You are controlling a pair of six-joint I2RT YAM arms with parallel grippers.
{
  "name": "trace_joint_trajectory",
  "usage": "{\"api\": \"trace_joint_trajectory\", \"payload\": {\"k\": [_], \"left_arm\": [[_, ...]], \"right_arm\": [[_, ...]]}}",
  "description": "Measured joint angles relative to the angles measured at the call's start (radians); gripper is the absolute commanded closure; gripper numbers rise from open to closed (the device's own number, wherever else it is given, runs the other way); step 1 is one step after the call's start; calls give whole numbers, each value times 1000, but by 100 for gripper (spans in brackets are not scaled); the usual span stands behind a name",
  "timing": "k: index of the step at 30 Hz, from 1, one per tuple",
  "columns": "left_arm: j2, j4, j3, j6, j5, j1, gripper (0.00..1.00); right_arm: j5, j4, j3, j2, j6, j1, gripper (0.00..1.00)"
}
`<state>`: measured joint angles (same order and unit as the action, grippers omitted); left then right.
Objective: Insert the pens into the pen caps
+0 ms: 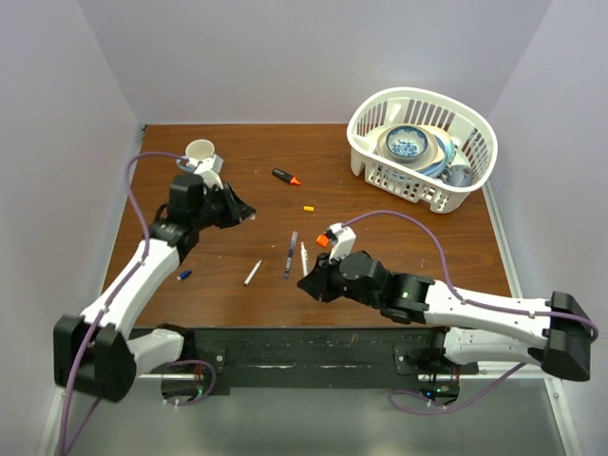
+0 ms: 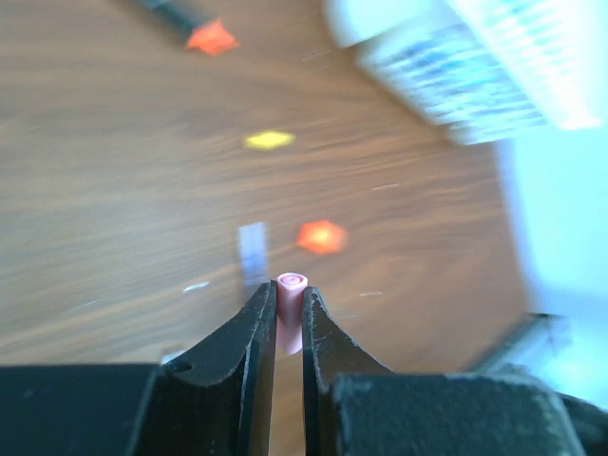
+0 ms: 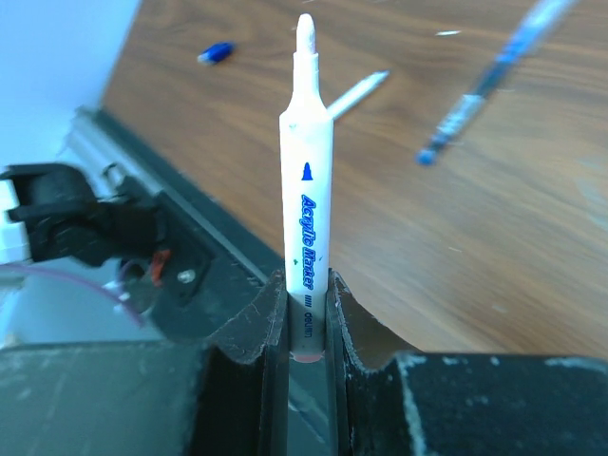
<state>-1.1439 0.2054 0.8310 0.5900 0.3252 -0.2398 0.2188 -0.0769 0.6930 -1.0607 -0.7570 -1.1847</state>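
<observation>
The slim white pen (image 3: 306,190) is smooth plastic with a pointed tip and blue lettering that reads "Acrylic Marker". It stands clamped by its tail in the right hand (image 3: 306,291), over the brown wood-grain bench (image 1: 427,247). The left hand (image 2: 288,294) is closed on one small tubular pink cap (image 2: 291,309). Three loose caps lie on the bench: a yellow cap (image 1: 309,207), an orange cap (image 1: 323,241) and a blue cap (image 1: 184,275). A grey pen (image 1: 252,273) and a dark pen (image 1: 291,254) lie between the arms, and a black marker (image 1: 285,177) with an orange end lies farther back.
</observation>
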Motion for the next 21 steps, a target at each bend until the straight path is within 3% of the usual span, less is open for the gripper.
{"api": "trace_joint_trajectory", "payload": {"k": [9, 21], "left_arm": [[229, -318, -142, 237, 250, -15, 100], [331, -540, -277, 370, 342, -38, 100]], "right_arm": [[-111, 201, 13, -134, 5, -16, 100], [-131, 258, 77, -217, 11, -26, 100]]}}
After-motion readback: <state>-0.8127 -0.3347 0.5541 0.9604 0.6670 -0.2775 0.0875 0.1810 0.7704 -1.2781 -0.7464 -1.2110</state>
